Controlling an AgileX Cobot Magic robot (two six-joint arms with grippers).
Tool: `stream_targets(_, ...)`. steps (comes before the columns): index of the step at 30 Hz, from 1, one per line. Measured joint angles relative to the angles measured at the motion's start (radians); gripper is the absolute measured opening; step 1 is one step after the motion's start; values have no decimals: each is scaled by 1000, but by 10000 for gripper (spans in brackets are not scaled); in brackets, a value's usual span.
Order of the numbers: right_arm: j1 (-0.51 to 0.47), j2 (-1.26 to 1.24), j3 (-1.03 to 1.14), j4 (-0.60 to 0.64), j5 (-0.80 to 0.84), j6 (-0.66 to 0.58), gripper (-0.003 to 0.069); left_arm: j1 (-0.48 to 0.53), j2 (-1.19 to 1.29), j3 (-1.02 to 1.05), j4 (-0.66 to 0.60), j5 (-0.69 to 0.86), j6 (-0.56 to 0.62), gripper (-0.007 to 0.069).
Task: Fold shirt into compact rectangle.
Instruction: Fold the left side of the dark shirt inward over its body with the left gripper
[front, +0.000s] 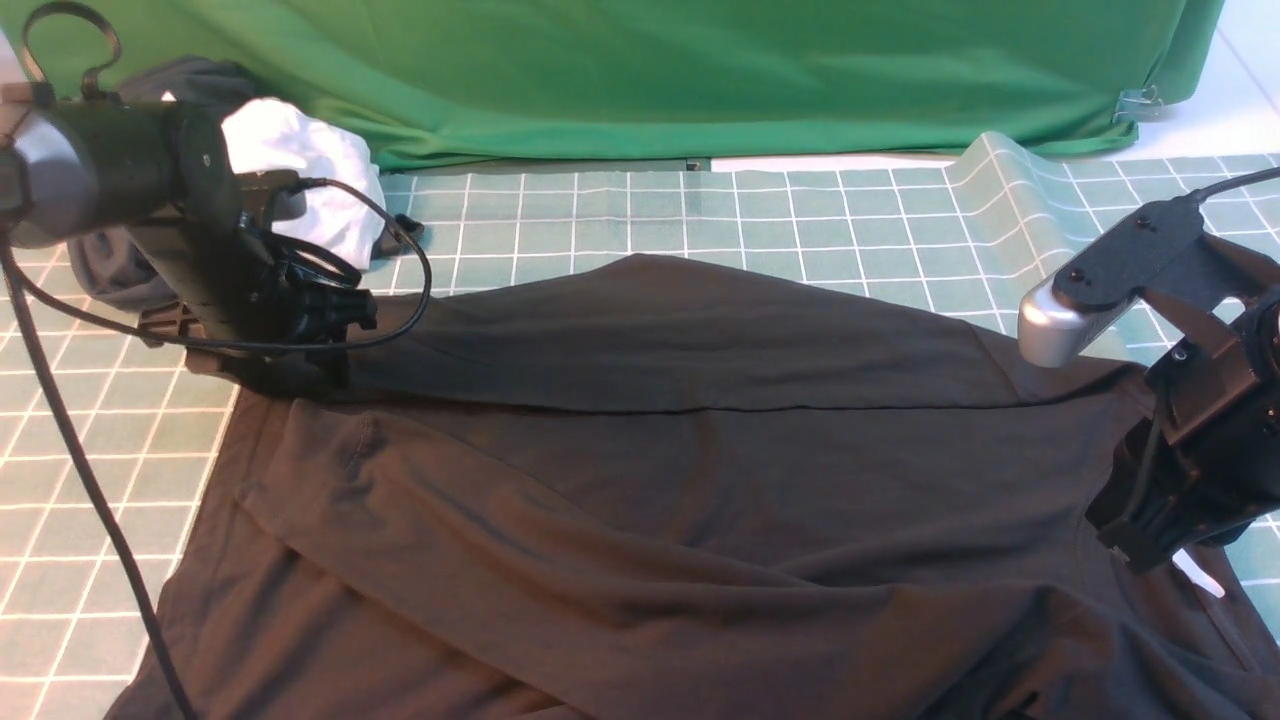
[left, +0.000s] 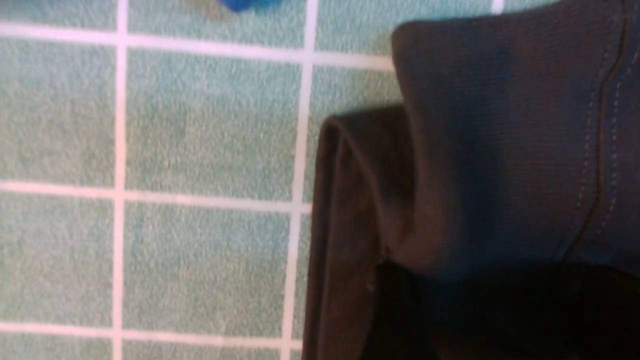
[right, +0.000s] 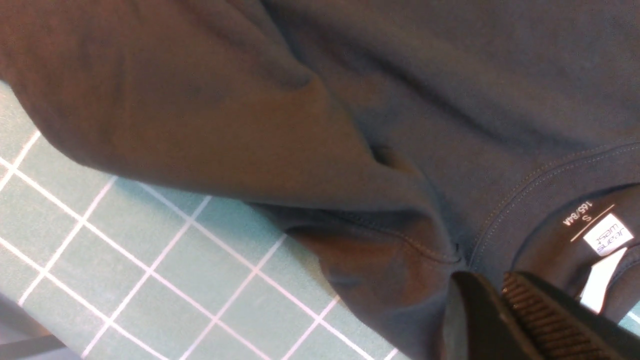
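Note:
The black shirt lies spread across the grid mat, its far part folded toward me along a straight edge. My left gripper hangs low at the shirt's far left corner. In the left wrist view a stitched hem stands raised over the mat, and darkness hides the jaws. My right gripper hovers well above the shirt's right end by the collar. In the right wrist view it is shut, with its tips empty above the shirt cloth near the white neck tag.
A white garment bundled with a dark grey one sits at the back left, behind my left arm. A bright green cloth drapes along the back. The teal grid mat curls up at the back right.

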Motion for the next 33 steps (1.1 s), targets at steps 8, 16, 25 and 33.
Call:
stream_targets(8,0,0,0,0,0,-4,92,0,-1,0,11,-35,9,53)
stream_targets(16,0,0,0,0,0,-4,98,0,-71,0,11,27,12,14)
stream_targets(25,0,0,0,0,-5,-4,100,0,-112,-1,-51,61,25,14)
stream_targets(33,0,0,0,1,-5,-7,100,0,-210,0,-178,184,110,14)
